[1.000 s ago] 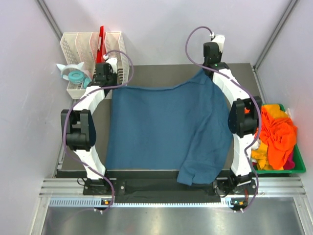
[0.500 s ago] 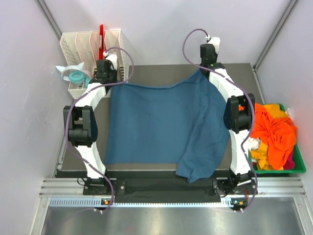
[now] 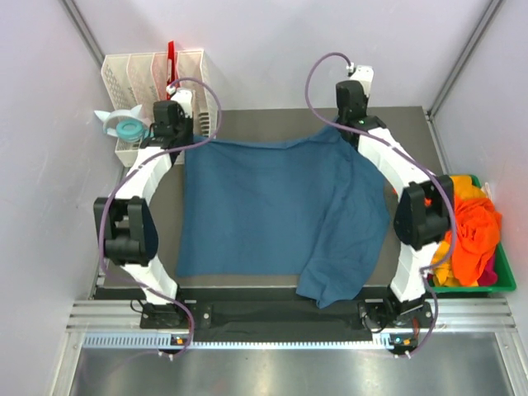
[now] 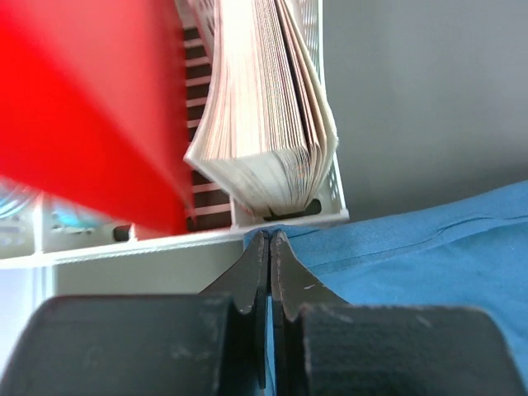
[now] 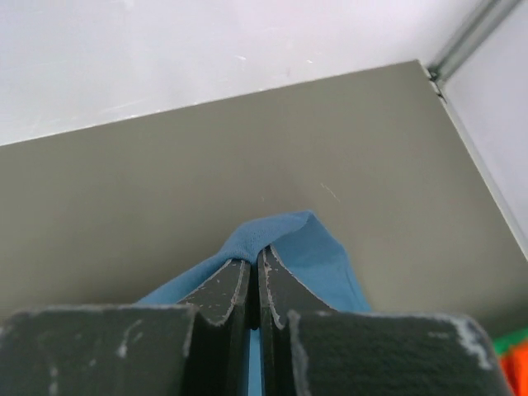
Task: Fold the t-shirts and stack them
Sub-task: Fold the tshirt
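So the big teal-blue t-shirt is held up by its far edge over the grey counter, with its near right flap folded over and poking past the front edge. The left tool is pinched shut on the far left corner, right next to the white file rack. The right tool is clamped on the far right corner. The orange t-shirts are heaped in the green bin off to the right.

- Top view: bright, even, diffuse light; sharp, with faint soft shadows along the folds of the tee.
- Left wrist: the near red folder is badly blurred; jaws soft.
- Right wrist: wall washed pale; table evenly lit.
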